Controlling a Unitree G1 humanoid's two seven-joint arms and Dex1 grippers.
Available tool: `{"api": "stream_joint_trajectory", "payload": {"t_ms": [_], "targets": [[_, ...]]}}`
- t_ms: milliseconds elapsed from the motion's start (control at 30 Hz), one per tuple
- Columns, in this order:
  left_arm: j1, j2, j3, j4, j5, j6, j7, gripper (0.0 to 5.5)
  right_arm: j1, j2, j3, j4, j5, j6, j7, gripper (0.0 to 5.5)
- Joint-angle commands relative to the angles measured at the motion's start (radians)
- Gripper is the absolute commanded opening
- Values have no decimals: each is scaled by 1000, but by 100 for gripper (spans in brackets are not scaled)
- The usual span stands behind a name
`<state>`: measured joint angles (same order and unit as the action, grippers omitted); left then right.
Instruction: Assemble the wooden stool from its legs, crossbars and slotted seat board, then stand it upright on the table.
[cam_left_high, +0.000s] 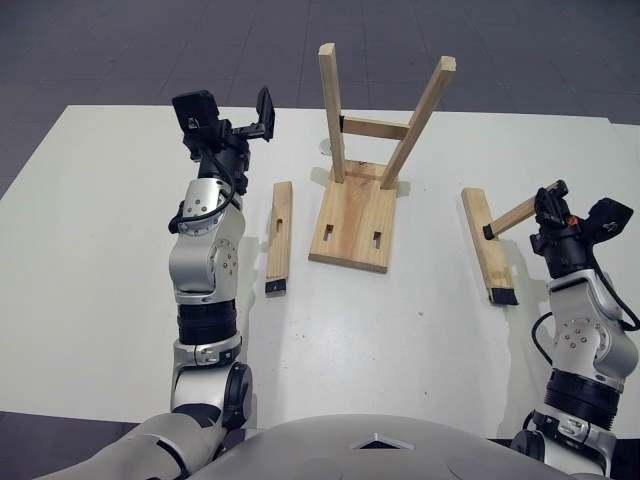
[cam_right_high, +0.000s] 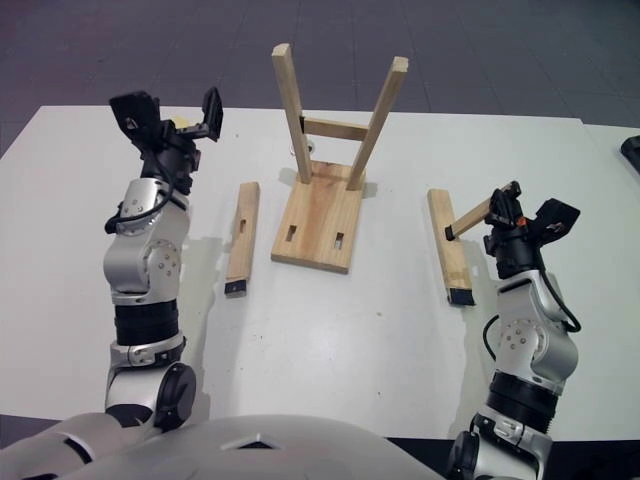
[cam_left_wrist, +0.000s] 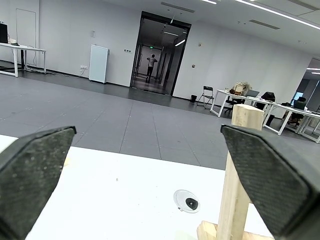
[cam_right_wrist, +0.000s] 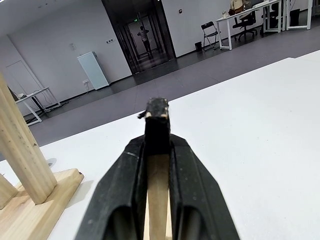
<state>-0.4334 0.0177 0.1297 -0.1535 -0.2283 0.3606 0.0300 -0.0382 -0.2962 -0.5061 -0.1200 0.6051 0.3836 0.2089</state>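
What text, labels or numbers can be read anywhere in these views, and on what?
No text is readable in any view.
Green sign in the room behind: too small to read.
Seat board: bare wood, no print visible.
Crossbar: bare wood, no print visible.

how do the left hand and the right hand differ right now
The left hand is open and empty; the right hand is shut on a short crossbar. The left hand is out past the far end of the left loose leg; the right hand is beside the right loose leg, its crossbar pointing toward that leg. Both flank the seat board, one on each side.
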Motion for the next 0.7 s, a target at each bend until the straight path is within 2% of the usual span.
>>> {"api": "stream_joint_trajectory", "payload": {"t_ms": [33,333,700], "targets": [[-6,8,-12,-19,9,16,-1,540,20,-2,10,21,-28,12,-19,40],[-3,10,-19,-28,14,24,4,540,-3,-11,6,46,-32,12,-37,40],[2,13,-40,-44,39,29,12,540,-9,4,63,83,-123,0,-101,40]]}}
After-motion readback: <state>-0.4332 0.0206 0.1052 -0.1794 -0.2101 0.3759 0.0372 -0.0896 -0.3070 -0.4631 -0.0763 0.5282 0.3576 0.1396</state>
